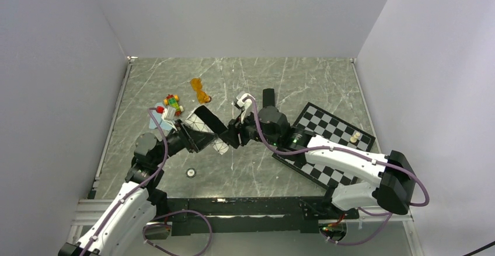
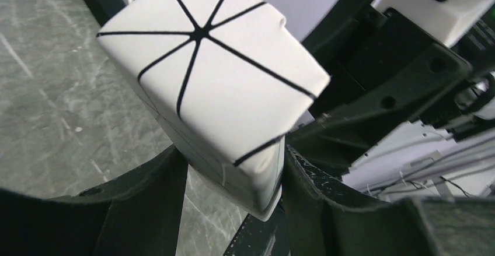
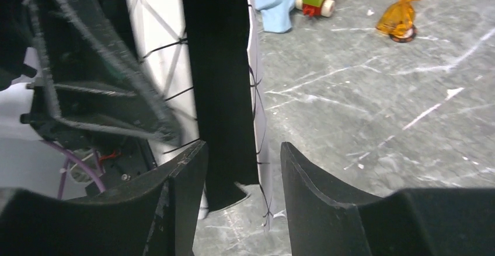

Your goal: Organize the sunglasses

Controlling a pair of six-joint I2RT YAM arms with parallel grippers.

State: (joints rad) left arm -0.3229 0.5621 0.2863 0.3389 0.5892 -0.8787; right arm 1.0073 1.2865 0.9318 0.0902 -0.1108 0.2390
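A crinkled orange thing lies on the grey table [image 1: 327, 81] toward its far side, well apart from both grippers, near a toy brick car [image 1: 171, 101] and a blue cloth [image 1: 159, 120]; the left gripper [image 1: 195, 136] clamps a white case with black lines [image 2: 216, 81], both fingers [image 2: 146, 203] pressed against its sides; the right gripper [image 3: 239, 168] stands partly open around a black oblong piece [image 3: 222, 63] beside that case, a gap showing at one finger; a chessboard [image 1: 333, 128] lies under the right arm.
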